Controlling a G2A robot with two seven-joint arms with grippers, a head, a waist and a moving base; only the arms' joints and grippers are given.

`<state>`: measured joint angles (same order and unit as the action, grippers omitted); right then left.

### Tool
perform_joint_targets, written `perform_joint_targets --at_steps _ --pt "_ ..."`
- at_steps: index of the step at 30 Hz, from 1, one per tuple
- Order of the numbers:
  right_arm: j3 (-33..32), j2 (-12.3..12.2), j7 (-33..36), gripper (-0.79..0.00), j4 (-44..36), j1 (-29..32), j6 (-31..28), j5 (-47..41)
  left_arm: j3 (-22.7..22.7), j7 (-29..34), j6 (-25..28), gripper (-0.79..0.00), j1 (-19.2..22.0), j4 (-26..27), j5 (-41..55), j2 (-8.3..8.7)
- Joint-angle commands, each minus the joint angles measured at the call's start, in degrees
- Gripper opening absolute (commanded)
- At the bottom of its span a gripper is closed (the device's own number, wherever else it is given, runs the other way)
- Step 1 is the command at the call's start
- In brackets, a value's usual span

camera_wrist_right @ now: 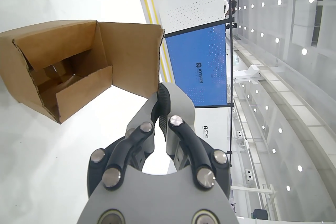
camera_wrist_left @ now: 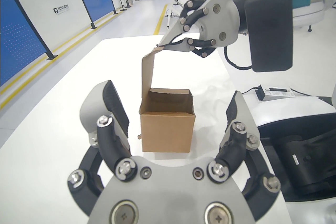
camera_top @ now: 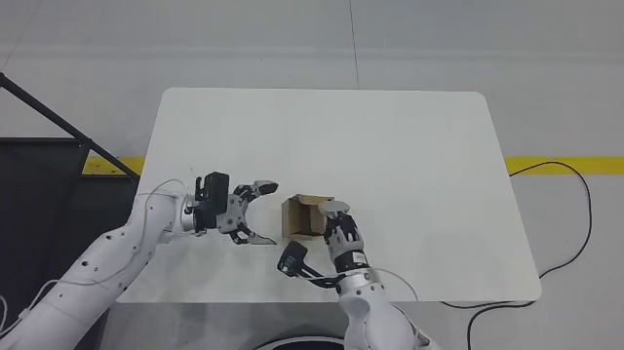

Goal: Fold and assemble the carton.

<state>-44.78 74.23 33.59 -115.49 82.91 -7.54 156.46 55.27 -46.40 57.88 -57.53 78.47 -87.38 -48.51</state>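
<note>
A small brown carton [camera_top: 300,216] stands upright on the white table near its front edge, its top open. In the left wrist view the carton [camera_wrist_left: 168,130] sits just beyond my left gripper [camera_wrist_left: 173,104], which is open with one finger off each side of the box, not touching it. The lid flap [camera_wrist_left: 147,72] stands up from the far wall. My right gripper [camera_wrist_left: 162,46] is shut on that flap's upper corner. In the right wrist view the gripper [camera_wrist_right: 160,93] pinches the flap [camera_wrist_right: 131,54] at its edge, and the carton's inside [camera_wrist_right: 55,72] shows folded bottom flaps.
The white table [camera_top: 390,145] stretches wide behind and to the right of the carton. Its front edge lies close to both grippers. A small black and white device [camera_wrist_left: 275,92] lies beyond the table's near side.
</note>
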Motion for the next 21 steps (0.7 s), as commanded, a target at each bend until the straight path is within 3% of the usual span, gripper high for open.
perform_joint_targets --at_steps 1,8,21 --pt "0.09 0.13 0.37 -0.785 -0.19 0.0 -0.97 1.06 -0.22 0.12 0.13 0.0 -0.06 -0.24 1.37 0.18" --pt "0.97 0.75 1.17 -0.785 -0.32 0.28 -4.03 3.04 -2.29 0.36 0.13 0.0 1.15 -2.47 6.88 0.61" --pt "3.38 2.54 2.45 -0.785 4.16 -0.51 -3.61 5.58 -5.34 2.98 0.13 0.0 3.47 -2.79 13.37 1.35"
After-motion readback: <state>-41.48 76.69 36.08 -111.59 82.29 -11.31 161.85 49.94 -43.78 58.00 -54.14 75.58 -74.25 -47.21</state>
